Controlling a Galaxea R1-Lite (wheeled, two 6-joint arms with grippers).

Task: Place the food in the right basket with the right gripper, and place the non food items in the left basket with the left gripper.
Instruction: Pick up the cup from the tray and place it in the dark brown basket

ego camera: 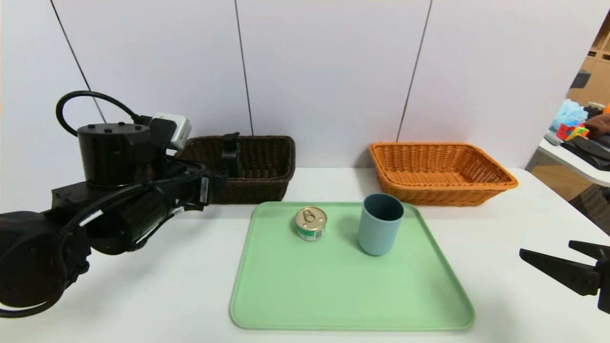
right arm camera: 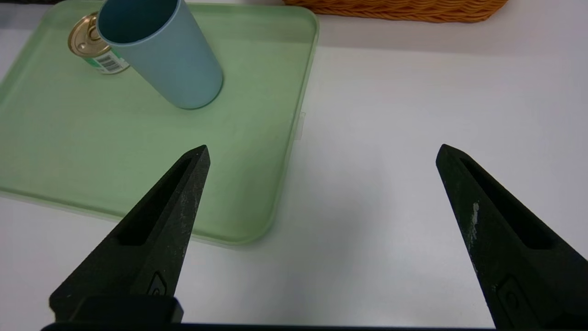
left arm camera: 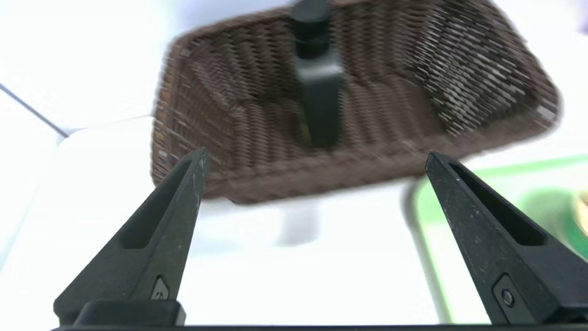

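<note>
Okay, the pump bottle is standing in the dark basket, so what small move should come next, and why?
Probably swing the open, empty left gripper toward the blue-grey cup on the green tray. The pump bottle already stands in the dark basket, and the cup is the only non-food left.

small round tin can (ego camera: pixel 310 224): shiny gold metal lid, printed paper label | blue-grey cylindrical cup (ego camera: pixel 380 224): smooth matt plastic | pale green tray (ego camera: pixel 333 290): smooth plastic, soft sheen | dark brown basket (ego camera: pixel 267 164) and orange-tan basket (ego camera: pixel 441 174): rough woven wicker | white table (ego camera: pixel 514 238): smooth, matt
</note>
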